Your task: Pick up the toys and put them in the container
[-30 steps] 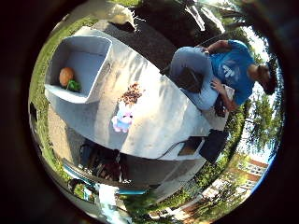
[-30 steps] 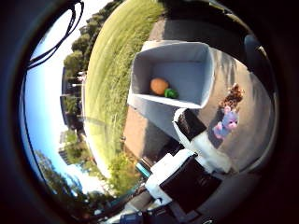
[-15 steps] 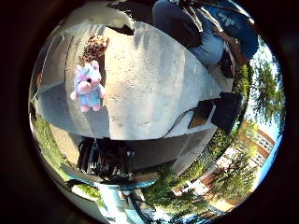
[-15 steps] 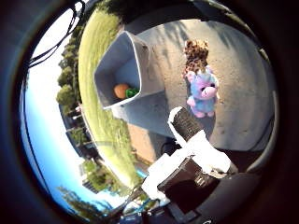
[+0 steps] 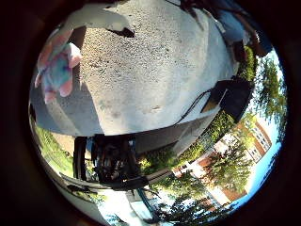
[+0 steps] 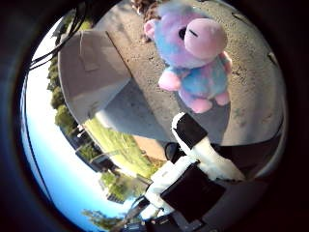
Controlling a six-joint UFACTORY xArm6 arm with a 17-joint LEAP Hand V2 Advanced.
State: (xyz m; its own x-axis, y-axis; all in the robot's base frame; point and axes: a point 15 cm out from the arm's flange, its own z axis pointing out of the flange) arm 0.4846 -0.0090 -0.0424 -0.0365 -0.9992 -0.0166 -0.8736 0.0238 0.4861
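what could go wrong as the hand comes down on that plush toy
The pink and blue plush toy lies on its back on the table, so a finger landing off centre could roll it or shove it along instead of catching it. The white container stands close beside the toy; a wide finger spread might clip its wall. A brown toy lies just behind the plush and could be dragged along with it.

Pink-and-blue plush toy [image 6: 195,60] lies on its back on the grey tabletop [image 5: 155,80], close beside the white container [image 6: 91,72]; brown toy [image 6: 145,7] lies just behind the plush.
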